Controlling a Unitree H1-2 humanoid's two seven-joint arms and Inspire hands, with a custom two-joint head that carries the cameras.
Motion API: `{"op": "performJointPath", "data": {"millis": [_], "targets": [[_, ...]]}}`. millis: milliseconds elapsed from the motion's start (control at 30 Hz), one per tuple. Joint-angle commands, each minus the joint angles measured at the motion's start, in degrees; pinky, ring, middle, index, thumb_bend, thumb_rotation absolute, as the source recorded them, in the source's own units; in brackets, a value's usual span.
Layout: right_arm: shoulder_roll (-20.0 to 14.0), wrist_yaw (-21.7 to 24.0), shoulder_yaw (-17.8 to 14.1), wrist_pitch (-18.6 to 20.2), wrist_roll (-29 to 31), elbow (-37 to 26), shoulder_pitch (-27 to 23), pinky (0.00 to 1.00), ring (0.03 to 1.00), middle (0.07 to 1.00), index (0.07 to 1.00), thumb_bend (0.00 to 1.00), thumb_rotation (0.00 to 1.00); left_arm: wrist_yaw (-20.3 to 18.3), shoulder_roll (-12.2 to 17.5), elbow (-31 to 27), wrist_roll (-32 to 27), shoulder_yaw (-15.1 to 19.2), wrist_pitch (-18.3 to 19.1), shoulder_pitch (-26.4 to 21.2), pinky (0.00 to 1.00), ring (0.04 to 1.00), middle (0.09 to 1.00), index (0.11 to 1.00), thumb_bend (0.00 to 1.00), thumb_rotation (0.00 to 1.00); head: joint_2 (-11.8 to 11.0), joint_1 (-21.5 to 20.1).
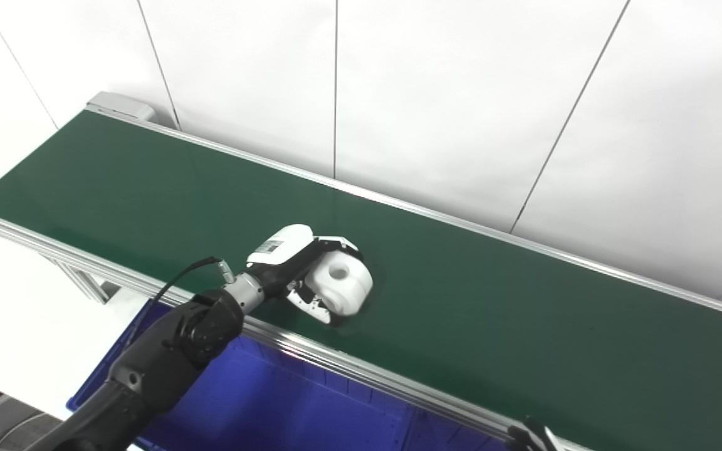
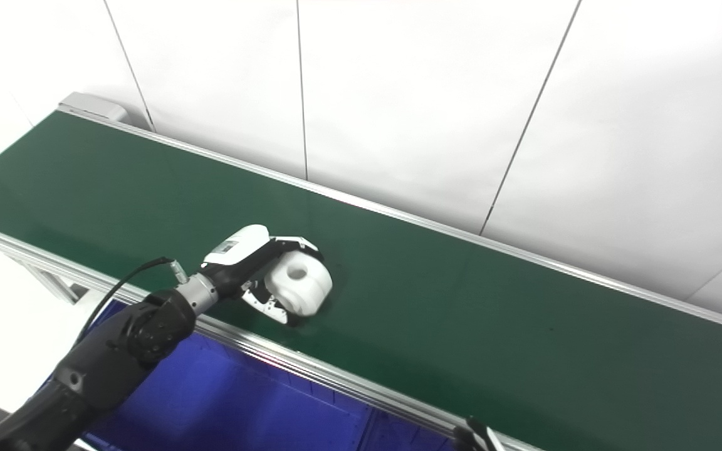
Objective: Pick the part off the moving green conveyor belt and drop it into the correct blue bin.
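Observation:
A white round part [image 1: 342, 282] with a hole in its top lies on the green conveyor belt [image 1: 492, 300], near the belt's front rail. My left hand [image 1: 301, 266] reaches over the rail and its fingers wrap around the part from the left, with a finger behind it and the thumb in front. The part still looks to rest on the belt. It also shows in the right eye view [image 2: 298, 282]. Only a sliver of my right hand [image 1: 533, 436] shows at the bottom edge; its fingers cannot be judged.
A blue bin [image 1: 286, 401] sits below the belt's front rail [image 1: 348, 363], under my left forearm. A white panelled wall stands behind the belt. The belt's left end has a grey end cap [image 1: 120, 105].

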Motion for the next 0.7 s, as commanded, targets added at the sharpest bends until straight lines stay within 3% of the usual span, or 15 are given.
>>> {"op": "performJointPath", "data": {"millis": [0,267,467,500,533,600,633,667], "targets": [[0.2,0.6,-0.3,-3.2,-0.3,-1.9,0.7,0.66,0.743,0.785,0.858,0.68,0.52,2.7,0.2,-1.5,-0.4,0.9,-1.6,-1.1,0.43,0.492,0.479,0.512,0.52,0.00,-0.1,0.0],[0.8,1.5,-0.9,-3.2,-0.5,-3.6,1.8,0.67,0.749,0.788,0.863,0.68,0.54,3.2,0.1,-5.4,-3.2,2.8,-2.7,1.6,0.40,0.466,0.459,0.521,0.52,0.00,4.4,-4.6],[2.7,3.4,-2.3,-3.2,-0.7,-5.8,3.3,0.67,0.746,0.790,0.855,0.72,0.58,3.0,0.4,-11.1,-7.6,5.5,-5.4,4.6,0.38,0.447,0.454,0.525,0.52,0.00,11.2,-13.7],[3.1,3.5,-2.6,-3.2,-0.8,-6.1,3.5,0.67,0.740,0.783,0.847,0.73,0.59,2.8,0.5,-11.8,-8.3,5.9,-5.7,4.9,0.38,0.441,0.452,0.526,0.52,0.00,11.2,-13.7],[3.6,3.8,-2.9,-3.2,-1.4,-6.7,3.8,0.66,0.739,0.782,0.845,0.75,0.61,2.5,0.7,-13.1,-9.1,6.3,-6.1,5.4,0.38,0.435,0.452,0.528,0.51,0.00,13.6,-17.2],[4.5,4.5,-3.5,-3.1,-2.1,-7.7,4.5,0.67,0.743,0.786,0.846,0.75,0.62,2.2,0.7,-15.6,-10.9,7.2,-6.8,6.4,0.37,0.431,0.452,0.528,0.51,0.00,14.7,-18.7],[5.0,5.1,-3.8,-3.0,-2.3,-8.3,4.9,0.67,0.750,0.793,0.847,0.76,0.62,1.9,0.7,-16.9,-12.0,7.6,-6.9,6.8,0.37,0.428,0.452,0.529,0.51,0.00,16.3,-21.0],[5.3,5.6,-4.1,-2.9,-2.4,-8.7,5.1,0.68,0.753,0.797,0.847,0.76,0.62,1.5,0.7,-17.6,-12.7,7.9,-6.9,7.1,0.37,0.428,0.453,0.529,0.51,0.00,16.3,-21.0]]}}
